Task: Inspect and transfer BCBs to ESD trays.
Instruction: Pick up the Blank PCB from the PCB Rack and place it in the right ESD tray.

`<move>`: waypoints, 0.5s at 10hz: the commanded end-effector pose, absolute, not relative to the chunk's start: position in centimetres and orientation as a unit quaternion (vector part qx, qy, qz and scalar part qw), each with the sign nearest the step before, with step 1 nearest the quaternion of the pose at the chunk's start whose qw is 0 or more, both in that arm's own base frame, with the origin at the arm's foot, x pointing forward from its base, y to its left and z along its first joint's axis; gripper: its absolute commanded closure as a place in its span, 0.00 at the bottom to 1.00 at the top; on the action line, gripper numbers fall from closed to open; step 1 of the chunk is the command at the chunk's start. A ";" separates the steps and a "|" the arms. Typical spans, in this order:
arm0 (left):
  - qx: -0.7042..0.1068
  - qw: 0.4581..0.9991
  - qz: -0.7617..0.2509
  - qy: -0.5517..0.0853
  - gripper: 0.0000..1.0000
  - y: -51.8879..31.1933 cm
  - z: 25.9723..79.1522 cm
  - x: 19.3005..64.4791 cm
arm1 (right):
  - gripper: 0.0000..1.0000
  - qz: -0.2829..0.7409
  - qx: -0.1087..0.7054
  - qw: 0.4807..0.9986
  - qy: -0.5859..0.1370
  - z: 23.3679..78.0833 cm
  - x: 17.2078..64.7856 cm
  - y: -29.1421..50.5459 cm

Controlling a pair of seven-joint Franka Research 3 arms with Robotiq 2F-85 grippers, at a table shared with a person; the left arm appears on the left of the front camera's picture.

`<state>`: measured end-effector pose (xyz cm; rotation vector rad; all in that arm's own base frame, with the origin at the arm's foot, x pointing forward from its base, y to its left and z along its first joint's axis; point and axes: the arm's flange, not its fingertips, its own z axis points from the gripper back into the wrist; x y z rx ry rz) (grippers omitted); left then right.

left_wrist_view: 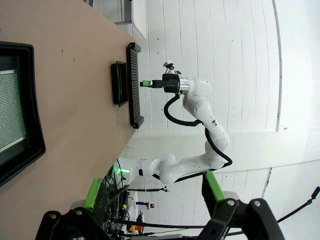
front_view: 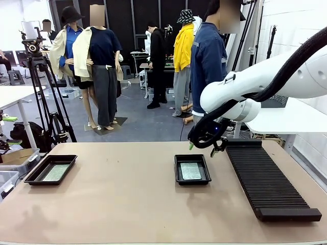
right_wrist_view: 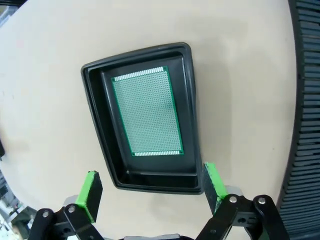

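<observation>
Two glossy black ESD trays lie on the tan table. The left tray (front_view: pixel 50 169) holds a green BCB (front_view: pixel 55 172). The middle tray (front_view: pixel 192 169) holds the other BCB (front_view: pixel 190 171), which lies flat on its floor (right_wrist_view: pixel 147 112). My right gripper (front_view: pixel 203 149) hovers just above the far edge of the middle tray (right_wrist_view: pixel 145 180), open, with nothing between its fingers (right_wrist_view: pixel 212 182). My left gripper (left_wrist_view: pixel 152 192) is open and empty too. It is raised beside the left tray (left_wrist_view: pixel 31 125), whose board (left_wrist_view: pixel 7 110) shows at the picture's edge.
A long ribbed black rack (front_view: pixel 268 178) lies right of the middle tray, along the table's right side. A mannequin in a blue jacket (front_view: pixel 207 61) stands beyond the far edge. Bare tabletop (front_view: pixel 122 189) spreads between the trays. Bins (front_view: pixel 20 158) sit off the left edge.
</observation>
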<state>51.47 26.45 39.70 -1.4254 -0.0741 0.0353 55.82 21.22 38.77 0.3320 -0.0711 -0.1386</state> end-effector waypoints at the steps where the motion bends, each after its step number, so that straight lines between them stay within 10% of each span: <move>1: -0.649 0.760 0.010 -0.030 0.00 26.5 39.8 51.2 | 0.00 -0.082 0.143 0.986 -0.028 38.5 55.9 21.5; 5: -0.649 0.760 0.010 -0.030 0.00 26.5 39.8 51.2 | 0.00 -0.071 0.156 0.985 -0.030 38.6 55.7 21.1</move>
